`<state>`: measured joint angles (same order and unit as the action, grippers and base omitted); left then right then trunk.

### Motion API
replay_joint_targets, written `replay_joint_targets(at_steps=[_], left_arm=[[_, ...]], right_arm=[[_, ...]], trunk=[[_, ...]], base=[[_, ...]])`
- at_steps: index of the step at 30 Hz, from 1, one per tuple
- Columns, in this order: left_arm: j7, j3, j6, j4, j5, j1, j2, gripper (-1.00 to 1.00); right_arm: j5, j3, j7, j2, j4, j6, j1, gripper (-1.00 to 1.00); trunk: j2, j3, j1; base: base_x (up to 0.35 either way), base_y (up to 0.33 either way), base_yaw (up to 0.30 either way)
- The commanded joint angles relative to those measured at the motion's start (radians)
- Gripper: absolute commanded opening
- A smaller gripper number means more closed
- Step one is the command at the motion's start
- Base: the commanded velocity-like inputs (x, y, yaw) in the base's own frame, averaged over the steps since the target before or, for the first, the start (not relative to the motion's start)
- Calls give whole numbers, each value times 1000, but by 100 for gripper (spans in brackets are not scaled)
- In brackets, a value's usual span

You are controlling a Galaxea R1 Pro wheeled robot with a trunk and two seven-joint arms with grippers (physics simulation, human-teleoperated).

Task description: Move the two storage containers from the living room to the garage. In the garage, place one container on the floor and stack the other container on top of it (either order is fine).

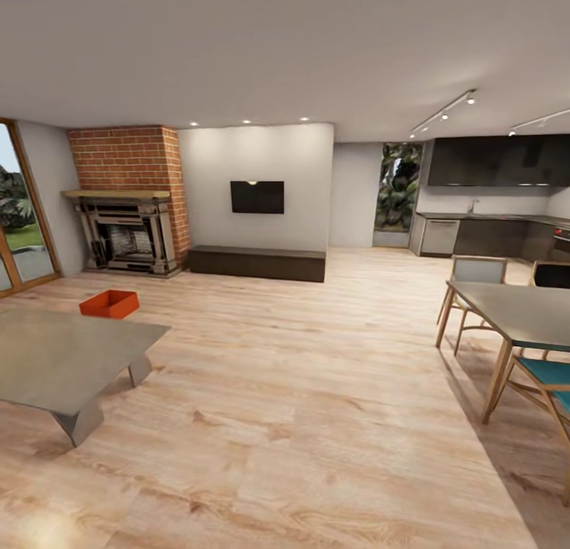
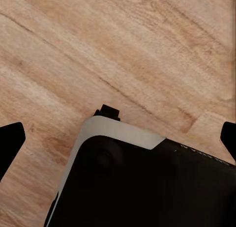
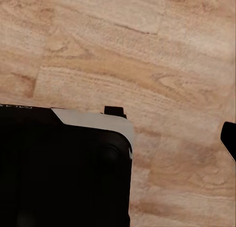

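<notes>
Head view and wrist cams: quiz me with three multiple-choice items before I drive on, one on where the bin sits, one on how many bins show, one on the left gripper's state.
1. Where is the orange-red container?
A. on the dining table
B. on the wood floor before the fireplace
C. on the TV bench

2. How many containers show in the head view?
A. one
B. two
C. three

3. The left gripper is:
A. shut on a container
B. shut, empty
C. open, empty

B: it rests on planks near the brick fireplace.
A: a single bin shows.
C: its fingertips stand wide apart over bare floor.
</notes>
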<state>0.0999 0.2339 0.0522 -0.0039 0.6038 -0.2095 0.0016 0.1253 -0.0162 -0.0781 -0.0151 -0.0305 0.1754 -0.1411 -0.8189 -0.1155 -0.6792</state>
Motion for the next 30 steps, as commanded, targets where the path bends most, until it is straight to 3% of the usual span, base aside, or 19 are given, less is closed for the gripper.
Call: replay_joint_targets(at_steps=[1,30], left_arm=[[3,8,2,0,7,-1,0,100],[3,8,0,-1,7,-1,0,100]], right_arm=[[11,-2,-6,0,-3,5,-2,100],[28,7,-17,11,0,5,-2,100]], trunk=[[-1,-2,-1],[-1,-2,-1]], base=[[325,0,0],[325,0,0]])
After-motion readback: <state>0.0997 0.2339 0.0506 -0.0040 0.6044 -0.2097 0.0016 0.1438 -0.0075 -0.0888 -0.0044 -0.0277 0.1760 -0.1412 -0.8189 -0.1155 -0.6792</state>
